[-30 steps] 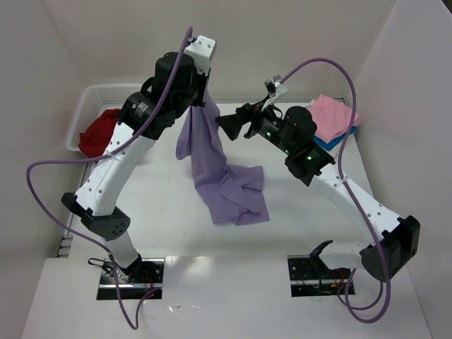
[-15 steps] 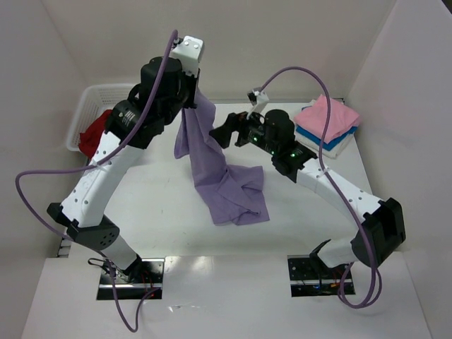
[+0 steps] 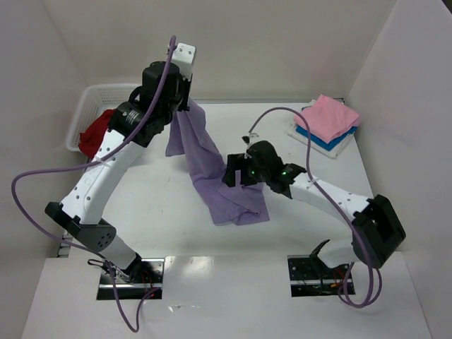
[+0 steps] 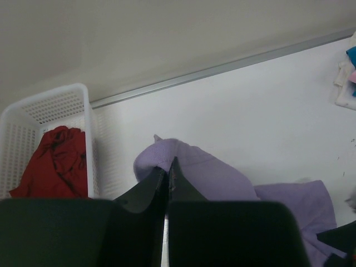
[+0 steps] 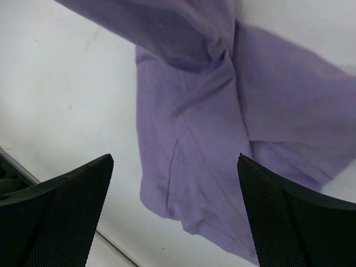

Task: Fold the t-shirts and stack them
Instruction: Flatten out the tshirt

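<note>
Left wrist view is showing the left end effector point(image 4: 168, 162) with its fingers pressed together on a bunched fold of the lavender t-shirt point(image 4: 214, 175), holding that part up above the table point(image 4: 267, 105). In the top external view the cloth is hanging down from this pinch at the far middle and trailing toward the near side, where its lower half is lying crumpled on the table. The right end effector point(image 5: 173, 167) is hovering low over that lying part with its fingers spread wide, gripping nothing. At the far right, well apart from this, the pink t-shirt point(image 3: 328, 115) is sitting folded on top of the blue t-shirt point(image 3: 319, 139), and the red t-shirt point(image 3: 95, 135) is lying in the white basket point(image 3: 88, 95) at the far left. Judging by this, the step in hand is opening out the lavender t-shirt before folding. The next move is probably calling for the right end effector to close on a hem or corner of the lying part, so that both arms can stretch the cloth flat
</note>
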